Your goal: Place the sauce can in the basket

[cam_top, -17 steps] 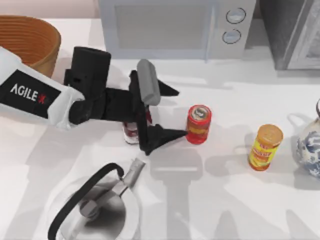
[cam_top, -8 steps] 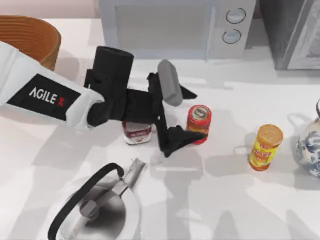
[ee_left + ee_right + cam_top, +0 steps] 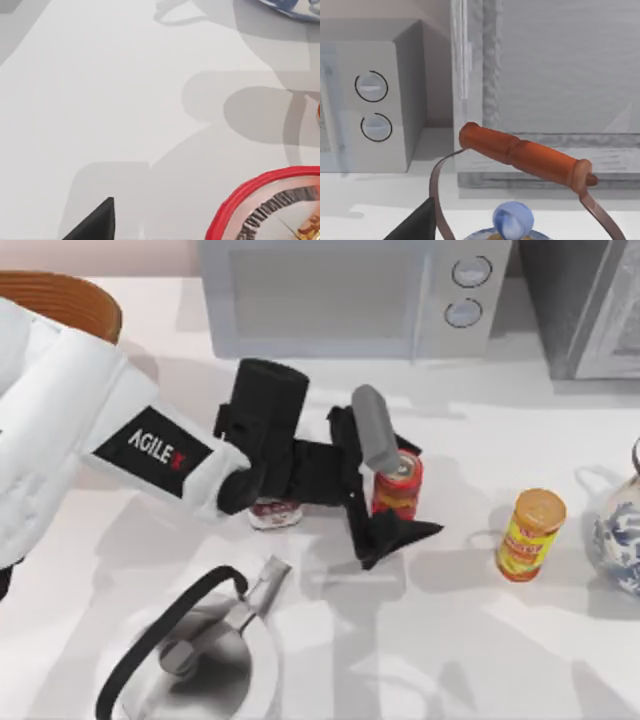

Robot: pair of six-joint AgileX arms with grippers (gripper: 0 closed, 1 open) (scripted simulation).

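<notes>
Centrally in the overhead frame, our left gripper [image 3: 392, 492] stands spread wide around the sauce can [image 3: 398, 485], one finger on each side, holding nothing yet, placed so for a side grasp. At upper left, the basket [image 3: 70, 302] waits, well apart.

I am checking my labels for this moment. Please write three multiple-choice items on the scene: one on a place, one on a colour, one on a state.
1. Where does the basket stand?
A. table's far left corner
B. beside the yellow bottle
C. on the microwave

2. What colour is the yellow bottle's cap?
A. black
B. orange
C. silver

3. How is the left gripper?
A. shut, away from everything
B. open, fingers either side of the sauce can
C. holding the kettle

Key: A, its rim shows at the top view's upper left; B, the cap is orange; C is wrong, B holds: one finger on each side.
</notes>
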